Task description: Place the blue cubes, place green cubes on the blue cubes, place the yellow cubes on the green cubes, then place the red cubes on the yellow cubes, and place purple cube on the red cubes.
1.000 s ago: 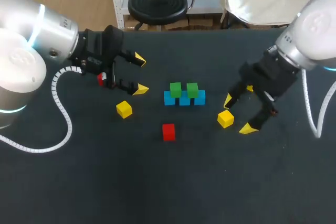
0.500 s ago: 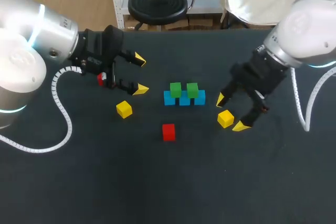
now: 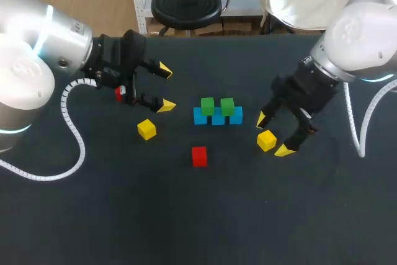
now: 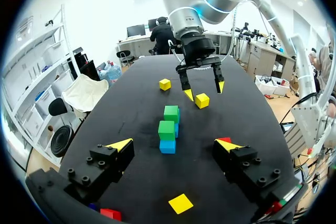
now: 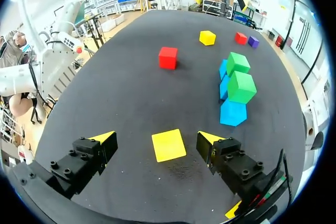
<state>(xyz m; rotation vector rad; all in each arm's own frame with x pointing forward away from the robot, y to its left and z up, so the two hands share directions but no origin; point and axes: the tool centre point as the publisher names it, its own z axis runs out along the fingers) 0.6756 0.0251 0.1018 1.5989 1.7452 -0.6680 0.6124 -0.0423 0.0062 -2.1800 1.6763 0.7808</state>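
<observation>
Toward the table's (image 3: 186, 215) far left corner, the left gripper (image 3: 165, 88) hangs with its fingers spread wide and nothing between them; the far red cube (image 3: 118, 94) lies partly hidden under it. Nearer the front sit the left yellow cube (image 3: 147, 129) and then the near red cube (image 3: 199, 156), both free.

At the middle, the blue cubes (image 3: 218, 119) stand in a row with small gaps between them, with two green cubes (image 3: 207, 105) on top.

Right of that row lies the right yellow cube (image 3: 267, 141), on the table between the parted fingers of the right gripper (image 3: 273, 134) and touching neither.

The step in hand looks like grasping this cube for the green layer. It would go best if the gripper comes down until the pads meet the side faces, with the cube centred and the wrist squared to it, since the cube seems slightly skewed. A straight lift should follow, then a gentle set-down so the green cubes are not nudged.
</observation>
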